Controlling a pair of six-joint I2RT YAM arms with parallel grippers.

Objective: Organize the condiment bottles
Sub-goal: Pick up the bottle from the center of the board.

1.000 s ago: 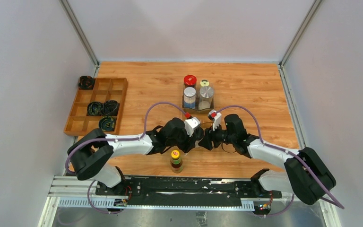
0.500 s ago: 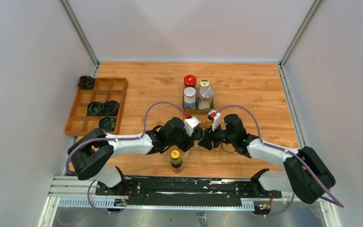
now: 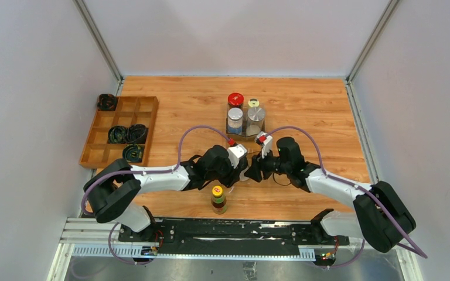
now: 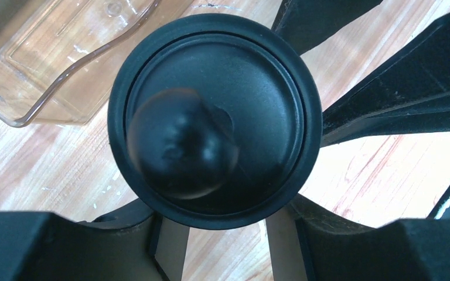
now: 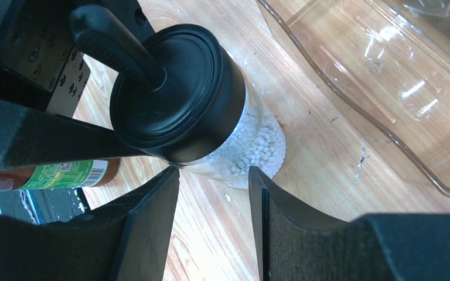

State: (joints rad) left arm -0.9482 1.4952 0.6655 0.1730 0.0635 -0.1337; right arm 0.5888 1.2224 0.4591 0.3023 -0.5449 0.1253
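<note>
The black-capped jar, clear glass with white grains inside, stands on the wood beside the clear tray. My left gripper comes down over it; its fingers run under the black cap on either side of the jar body. My right gripper is half open, its tips by the jar's body. In the top view both grippers meet and hide the jar. The yellow-capped brown sauce bottle stands just in front of them.
On the clear tray behind stand the red-lidded jar, yellow-capped shaker, blue-labelled jar and silver-lidded jar. A wooden compartment tray with black coiled bundles lies far left.
My right gripper has moved a little left and away from me, closer onto the jar. The left arm has hardly moved.
</note>
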